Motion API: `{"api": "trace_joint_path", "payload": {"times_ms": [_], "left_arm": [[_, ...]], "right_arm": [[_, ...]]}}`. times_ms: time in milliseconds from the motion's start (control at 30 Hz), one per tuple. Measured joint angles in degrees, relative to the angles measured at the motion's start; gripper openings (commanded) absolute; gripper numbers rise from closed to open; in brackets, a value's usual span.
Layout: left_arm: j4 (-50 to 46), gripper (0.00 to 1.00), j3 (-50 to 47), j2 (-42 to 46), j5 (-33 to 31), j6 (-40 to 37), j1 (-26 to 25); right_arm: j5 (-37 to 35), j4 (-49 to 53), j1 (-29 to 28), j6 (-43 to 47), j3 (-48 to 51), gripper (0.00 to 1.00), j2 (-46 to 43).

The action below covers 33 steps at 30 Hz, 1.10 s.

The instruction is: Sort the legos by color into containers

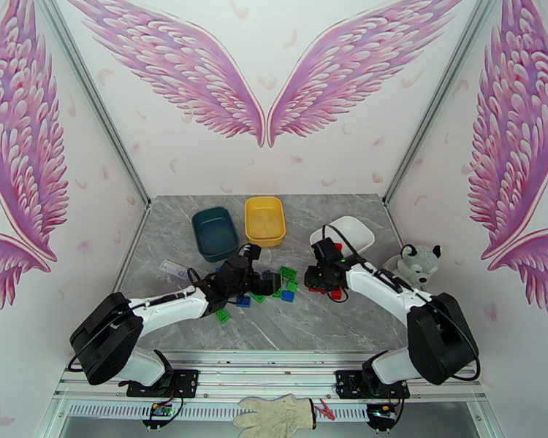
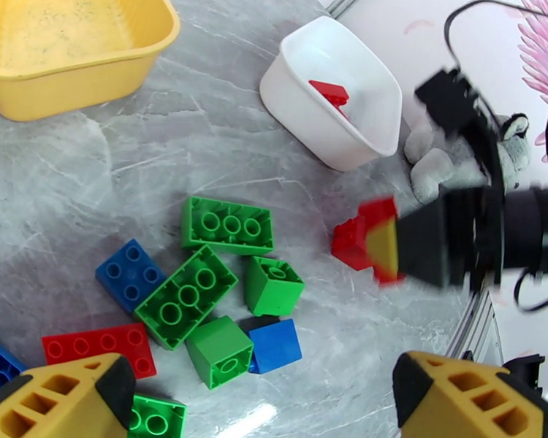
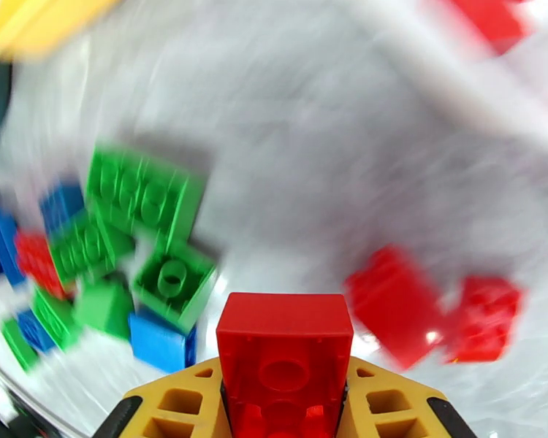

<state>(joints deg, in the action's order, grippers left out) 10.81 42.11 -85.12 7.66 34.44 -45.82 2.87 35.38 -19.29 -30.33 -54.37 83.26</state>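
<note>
Right gripper: yellow lattice-moulded fingers are clamping a glossy red brick, its hollow underside showing.
Left gripper: fingers are standing wide apart, holding nothing, above the loose studded legos on the grey marbled table.
White tub: smooth, rounded, sitting at 1 o'clock of them and containing a red piece.
Yellow tub: sitting at 11 o'clock.

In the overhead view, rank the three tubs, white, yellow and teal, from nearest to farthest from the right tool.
From the right tool, shut on a red brick:
1. White tub, just behind it, rightward.
2. Yellow tub, back centre.
3. Teal tub, back left.
</note>
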Motion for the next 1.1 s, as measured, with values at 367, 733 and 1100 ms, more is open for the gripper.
{"api": "trace_joint_path", "payload": {"times_ms": [367,733,1100], "left_arm": [[-4.2,0.99,6.95,-0.83,-5.62,-8.5,-9.9],[-8.52,0.99,9.88,-3.02,-18.23,-18.43,-18.34],[-8.41,0.99,9.75,-2.25,-26.12,-20.06,-18.38]], "right_arm": [[-1.22,-0.87,11.15,-1.57,-16.5,0.4,8.26],[-2.45,-0.2,11.96,-2.75,-21.49,0.7,16.17],[-0.39,-1.03,8.94,-1.27,-10.23,0.7,-0.98]]}}
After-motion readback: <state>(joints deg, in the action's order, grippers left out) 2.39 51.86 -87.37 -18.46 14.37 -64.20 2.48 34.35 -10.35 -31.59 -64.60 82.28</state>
